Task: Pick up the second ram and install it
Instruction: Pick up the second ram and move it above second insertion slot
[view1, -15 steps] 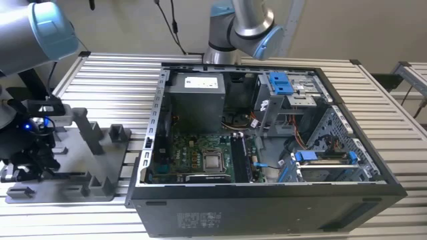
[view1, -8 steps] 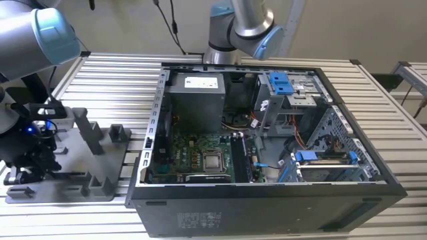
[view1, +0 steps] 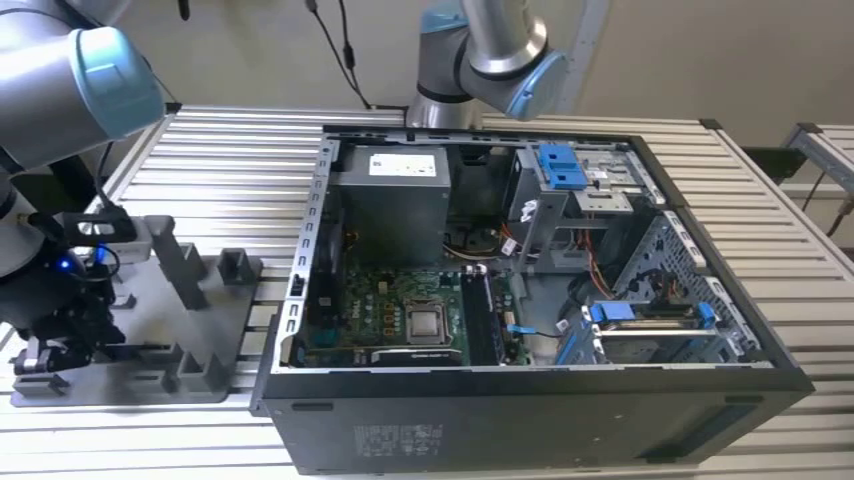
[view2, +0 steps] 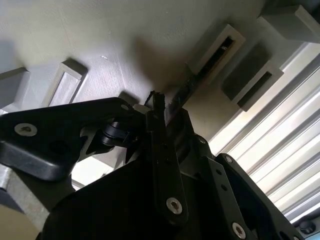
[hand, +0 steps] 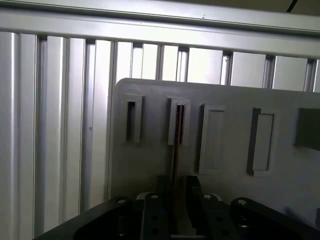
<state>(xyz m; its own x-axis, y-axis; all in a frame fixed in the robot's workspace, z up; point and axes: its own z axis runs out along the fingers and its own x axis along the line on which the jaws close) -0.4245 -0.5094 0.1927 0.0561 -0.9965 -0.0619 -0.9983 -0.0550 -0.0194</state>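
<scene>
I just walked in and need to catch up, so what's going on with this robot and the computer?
A robot arm has its gripper down over a thin ram stick that stands on edge in a slot of the grey fixture on the slatted table. It does not grip the stick yet. The open computer case sits at the exterior view's right of the fixture, and the stick is not yet in it.
</scene>
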